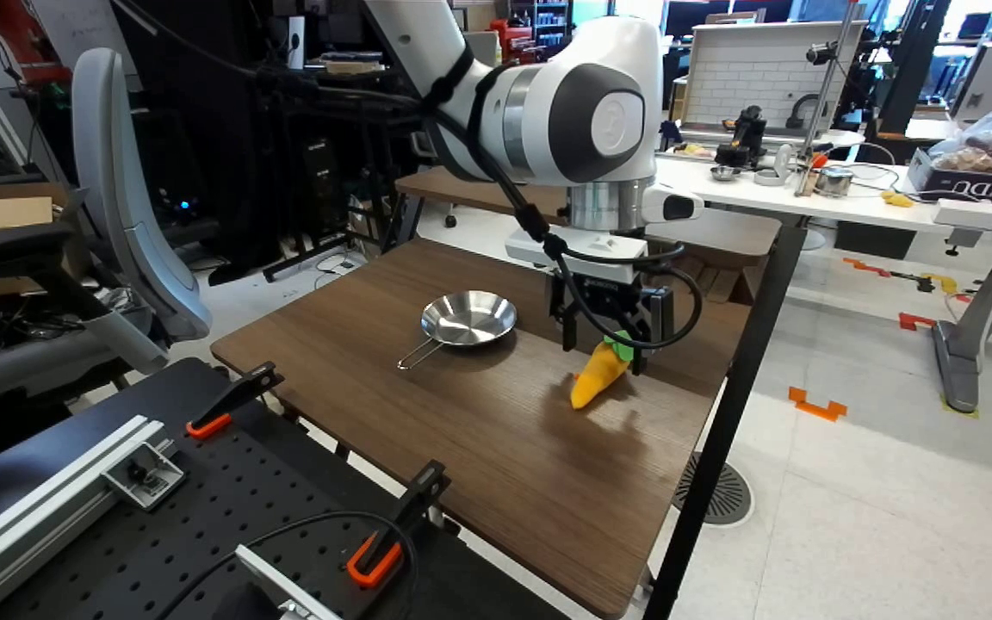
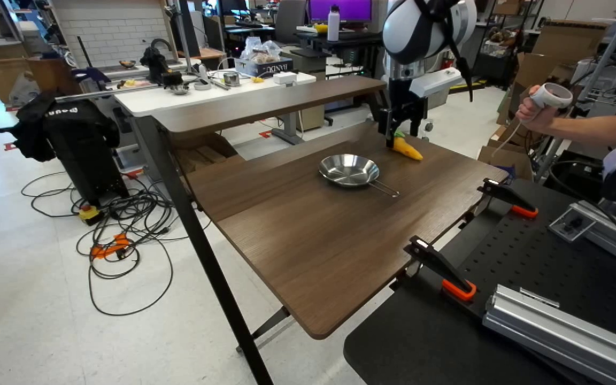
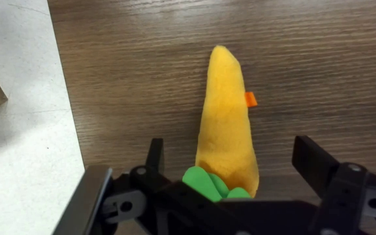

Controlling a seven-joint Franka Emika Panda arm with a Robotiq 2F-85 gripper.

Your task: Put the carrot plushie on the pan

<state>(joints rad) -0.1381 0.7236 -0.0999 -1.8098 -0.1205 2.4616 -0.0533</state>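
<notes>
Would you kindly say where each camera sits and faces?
An exterior view: high by a table corner, facing the pan, perforated board lower left; arm, pincer visible.
An exterior view: high by another corner, facing the pan, board lower right; arm, pincer, person's hand visible.
Wrist view: above the carrot plushie, facing down; pincer visible.
Both exterior views share pan and plushie.

Floor [image 2: 30,299] bright; tabletop [image 1: 461,422] softly shadowed; pan [image 1: 470,320] glinting.

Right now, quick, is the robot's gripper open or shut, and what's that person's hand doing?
Gripper: open, a gap each side of the carrot plushie, holding nothing.
Person's hand: holding a white handheld controller.
</notes>
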